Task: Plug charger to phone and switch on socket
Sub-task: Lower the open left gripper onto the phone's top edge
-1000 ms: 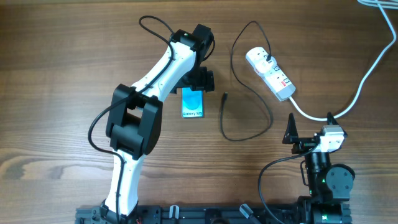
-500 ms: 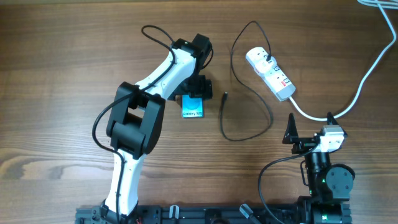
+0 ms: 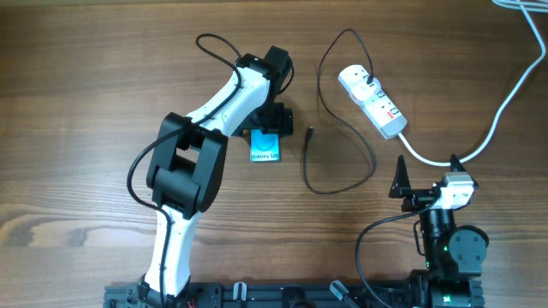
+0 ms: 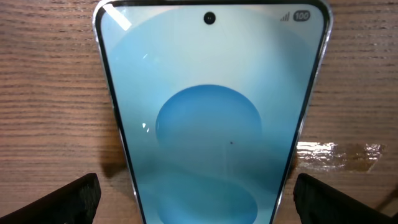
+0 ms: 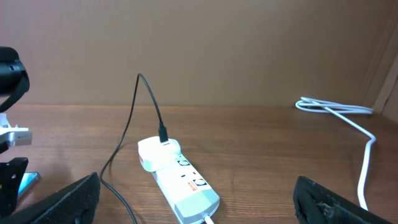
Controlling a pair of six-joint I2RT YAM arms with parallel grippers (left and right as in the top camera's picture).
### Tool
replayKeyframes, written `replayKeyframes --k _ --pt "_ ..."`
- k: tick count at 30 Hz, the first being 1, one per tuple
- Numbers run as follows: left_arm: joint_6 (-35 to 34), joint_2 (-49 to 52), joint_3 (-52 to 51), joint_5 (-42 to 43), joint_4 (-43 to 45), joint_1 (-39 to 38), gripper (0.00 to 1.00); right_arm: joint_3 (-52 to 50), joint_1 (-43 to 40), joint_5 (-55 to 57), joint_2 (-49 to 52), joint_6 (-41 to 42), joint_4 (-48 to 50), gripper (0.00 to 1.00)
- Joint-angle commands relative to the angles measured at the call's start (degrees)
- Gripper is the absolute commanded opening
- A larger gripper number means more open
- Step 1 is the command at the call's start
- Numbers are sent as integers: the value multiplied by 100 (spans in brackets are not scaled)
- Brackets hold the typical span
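Observation:
The phone (image 3: 266, 149) lies flat on the table, teal screen lit, "Galaxy S25" at its near edge. It fills the left wrist view (image 4: 211, 118). My left gripper (image 3: 267, 121) is open and sits over the phone's far end, a finger on each side (image 4: 196, 199), not touching. The charger cable (image 3: 342, 175) loops from the socket (image 3: 372, 102) to its dark plug tip (image 3: 309, 133), which lies just right of the phone. The socket also shows in the right wrist view (image 5: 180, 183). My right gripper (image 3: 402, 184) is open and empty, near the front right.
A thick white cord (image 3: 501, 111) runs from the socket to the far right corner; it also shows in the right wrist view (image 5: 354, 124). A white adapter (image 5: 158, 152) sits in the socket's far end. The table is brown wood.
My left gripper has moved toward me and lower onto the phone's far end, covering more of it. The right arm, cable and socket have not moved.

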Motion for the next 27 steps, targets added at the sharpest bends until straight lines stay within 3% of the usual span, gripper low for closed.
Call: replayKeyframes --k 1,27 --pt "22 94 -236 72 94 22 100 -7 28 66 -35 68 7 100" --pt "-192 94 -492 109 328 26 99 -7 28 68 -35 70 7 100"
